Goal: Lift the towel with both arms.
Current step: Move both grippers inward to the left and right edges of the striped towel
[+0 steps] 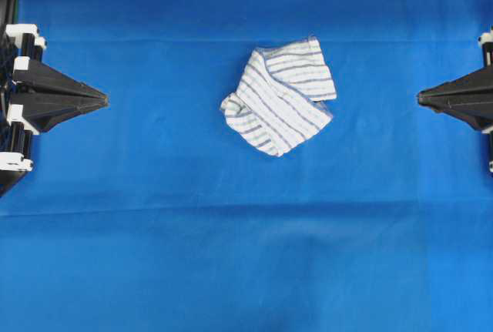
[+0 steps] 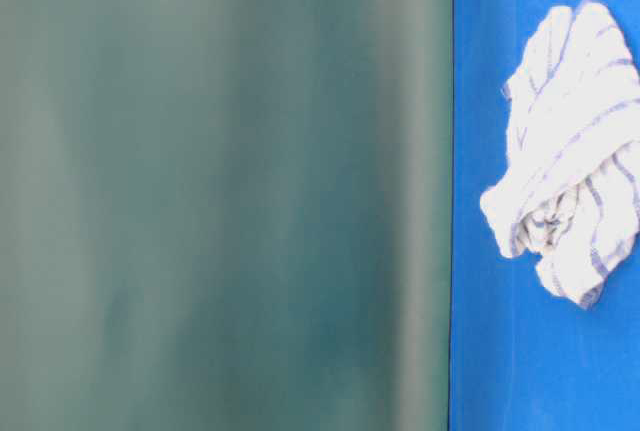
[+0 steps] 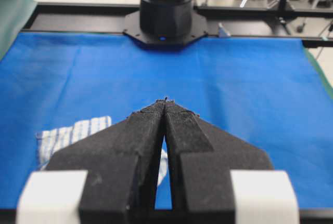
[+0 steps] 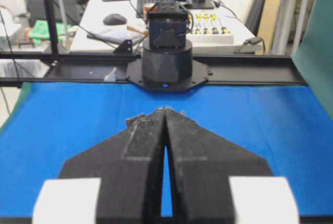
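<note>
towel (image 1: 280,95) midway between both arms' closed fingers (image 1: 98,99)

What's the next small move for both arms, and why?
Probably open both grippers and start in toward the towel. It lies crumpled mid-table on the blue cloth, untouched; the left gripper and right gripper sit shut at opposite edges, well clear of it.

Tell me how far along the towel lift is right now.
Nothing looks done yet. The towel lies crumpled on the blue table cloth, untouched. Nothing is in hand: the left claw and right claw sit shut at opposite edges, well apart from it. Still left: reaching in, gripping it with both claws, and lifting.
</note>
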